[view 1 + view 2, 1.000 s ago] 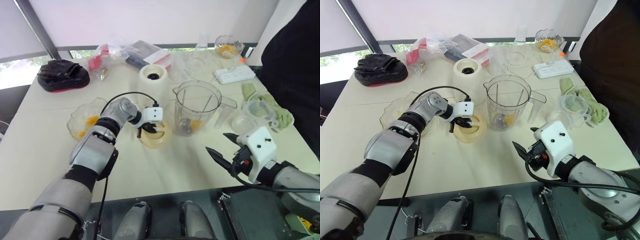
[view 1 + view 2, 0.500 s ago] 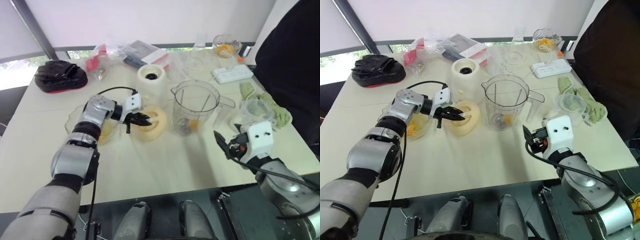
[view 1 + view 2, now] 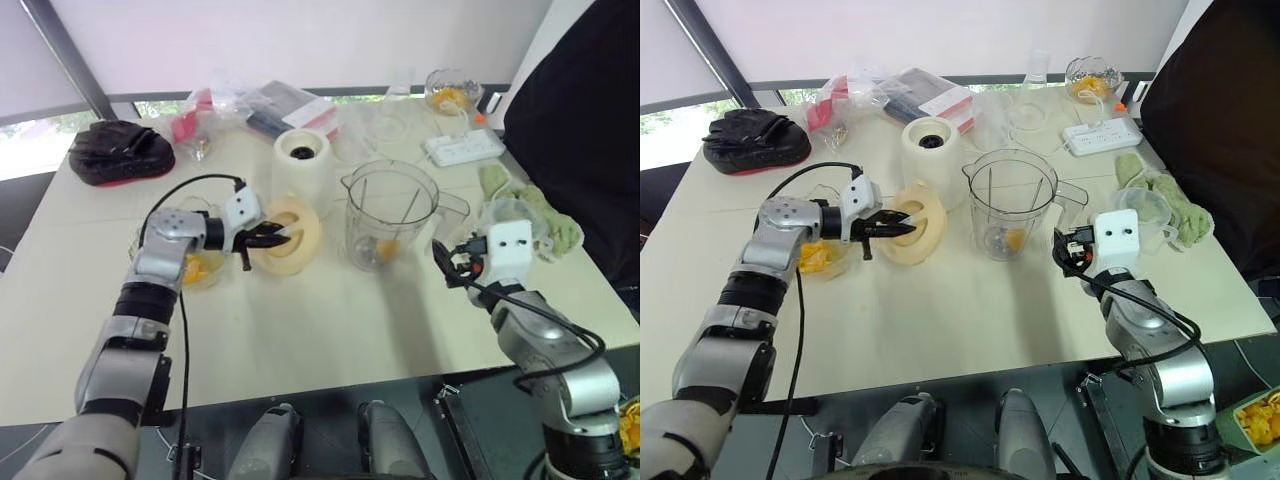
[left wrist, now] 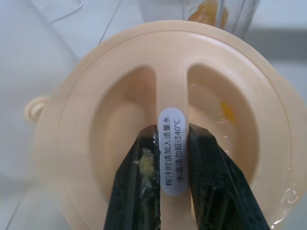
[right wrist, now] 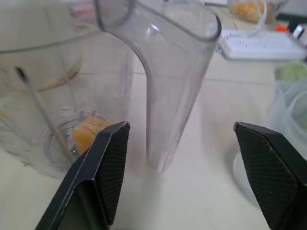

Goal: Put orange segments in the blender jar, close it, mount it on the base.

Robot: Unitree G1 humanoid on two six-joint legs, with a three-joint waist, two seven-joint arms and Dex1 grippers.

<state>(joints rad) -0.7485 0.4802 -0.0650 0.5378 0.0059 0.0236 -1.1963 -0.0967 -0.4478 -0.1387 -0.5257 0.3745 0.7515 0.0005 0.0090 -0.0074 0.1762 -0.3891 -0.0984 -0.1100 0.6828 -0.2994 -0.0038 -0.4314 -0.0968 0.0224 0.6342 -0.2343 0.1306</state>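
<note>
Well left of the blender jar (image 3: 390, 215), a clear bowl (image 3: 200, 284) of orange pieces was noted on the counter (image 3: 330, 330). Between that bowl and the jar, the left gripper (image 3: 262, 237) was found clamped on the central ridge of the cream lid (image 3: 300, 222). A second earlier the lid had been held lower, just beside the jar. It was now seen tilted up on edge and drawn further from the jar, so it was judged to have been picked up for closing. Whether its lower rim touched the counter could not be told. The jar stood upright and uncovered, with an orange segment (image 5: 91, 134) at its bottom. The base (image 3: 303, 160) stood behind and left of it, with nothing mounted. Right of the jar, the right gripper (image 5: 180, 129) had been brought up from the near counter edge. It was held wide open, aimed at the jar's handle (image 5: 163, 72) and gripping nothing. Closing was judged the step in hand, with mounting outstanding.
</note>
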